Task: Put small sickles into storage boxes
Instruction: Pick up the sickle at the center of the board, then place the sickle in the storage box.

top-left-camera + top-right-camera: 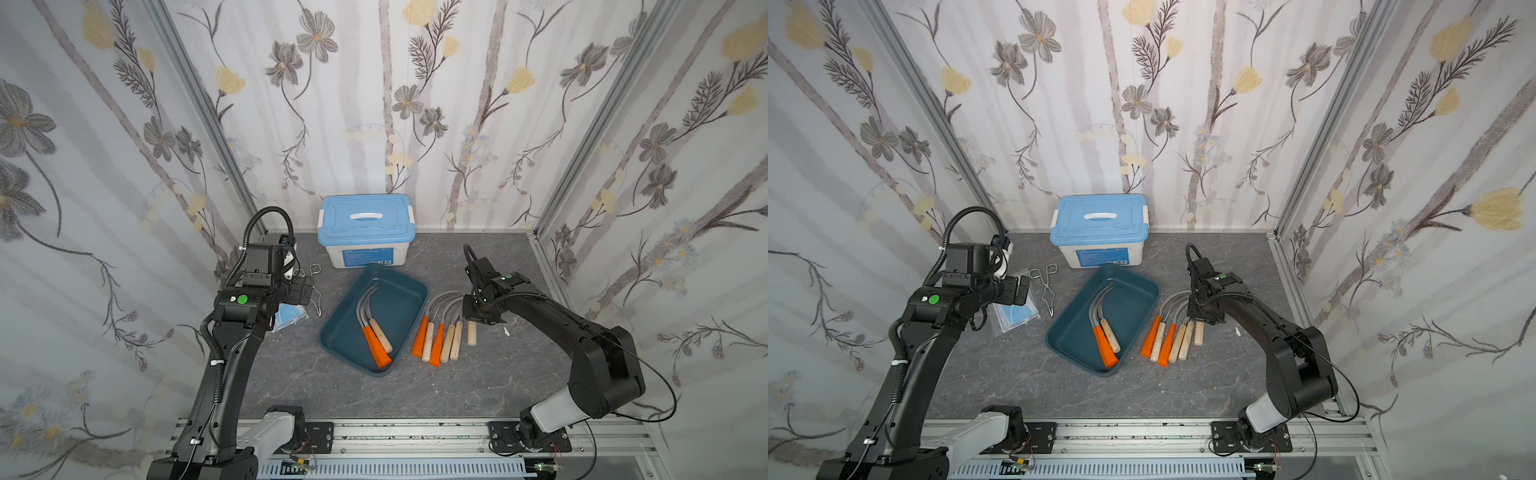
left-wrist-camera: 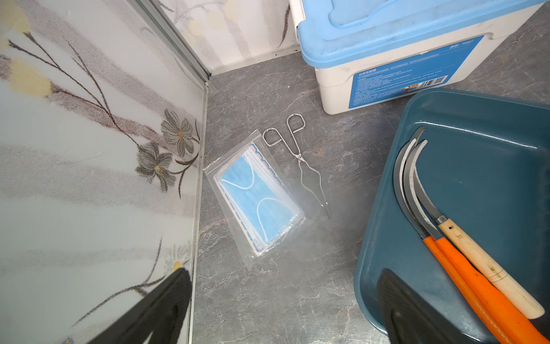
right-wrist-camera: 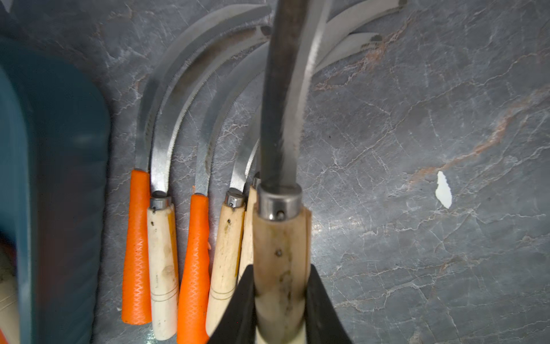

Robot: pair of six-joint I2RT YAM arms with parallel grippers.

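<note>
The teal storage box sits at mid-table, tilted, holding small sickles with orange and pale wooden handles. Just right of it a row of several more small sickles lies on the grey table, handles toward the front. My right gripper is shut on the wooden handle of one sickle at the row's right end, which looks raised a little above the others. My left gripper is open and empty, hovering left of the box, between it and the left wall.
A white box with a light-blue lid stands behind the teal box. Wire tongs and a bagged pack of blue masks lie near the left wall. A small white scrap lies right of the sickle row.
</note>
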